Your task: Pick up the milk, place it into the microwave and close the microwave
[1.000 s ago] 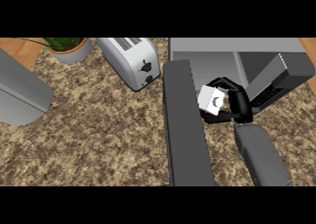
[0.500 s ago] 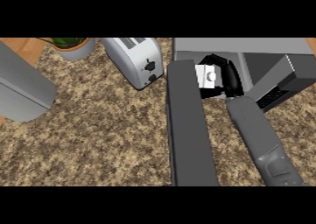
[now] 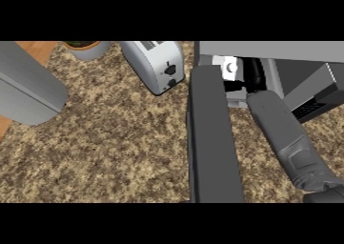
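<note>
Head view, the only one I have. My right robot hand (image 3: pixel 253 71) is reached into the mouth of the microwave (image 3: pixel 301 71), its black fingers curled round the milk (image 3: pixel 229 66). The white carton shows just inside the opening, at the microwave's left edge, next to the hinge side of the open door (image 3: pixel 213 143), which sticks out toward me as a long grey slab.

To do this step well, I judge I should carry the milk deeper, past the sill, and set it down upright on the microwave floor before spreading my fingers. Then I should draw my forearm straight back along the door so I don't clip the carton or the frame. Only once the arm is out should the door be swung.

Much is hidden. The microwave's roof covers the cavity, so I cannot tell whether the carton rests on the floor or hangs above it. My hand covers most of the milk's right side. My left robot hand does not show at all. Left of the microwave on the tabletop (image 3: pixel 111 143) stand a toaster (image 3: pixel 156 64) and a plant pot (image 3: pixel 86 47), cut by the upper edge.
</note>
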Controlling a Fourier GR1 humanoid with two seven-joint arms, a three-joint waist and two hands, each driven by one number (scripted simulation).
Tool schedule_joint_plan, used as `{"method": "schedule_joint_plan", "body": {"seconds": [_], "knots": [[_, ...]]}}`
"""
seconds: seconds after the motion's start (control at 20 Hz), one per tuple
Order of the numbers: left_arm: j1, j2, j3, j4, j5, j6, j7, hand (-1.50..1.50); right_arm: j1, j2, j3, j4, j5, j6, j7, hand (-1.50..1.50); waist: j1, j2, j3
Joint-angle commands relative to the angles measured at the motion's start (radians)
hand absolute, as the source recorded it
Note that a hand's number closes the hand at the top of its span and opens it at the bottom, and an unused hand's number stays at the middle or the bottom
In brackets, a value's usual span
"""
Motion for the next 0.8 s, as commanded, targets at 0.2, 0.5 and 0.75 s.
{"method": "schedule_joint_plan", "body": {"seconds": [0.2, 0.5, 0.75], "knots": [[-0.021, 0.02, -0.007, -0.003, -0.001, -0.014, 0.008, -1.5, -0.065, -0.093, -0.009, 0.083, 0.052, -0.186, -0.024, 1.5, 0.042, 0.02, 0.001], [-0.071, 0.019, -0.023, 0.044, -0.021, -0.002, 0.003, -1.5, -0.072, -0.118, 0.006, 0.135, 0.087, -0.238, -0.054, 1.5, 0.045, 0.029, 0.002], [-0.104, 0.033, -0.033, 0.069, -0.039, -0.004, 0.005, -1.5, -0.043, -0.114, 0.029, 0.198, 0.13, -0.368, -0.006, 1.5, 0.057, 0.041, 0.002]]}}
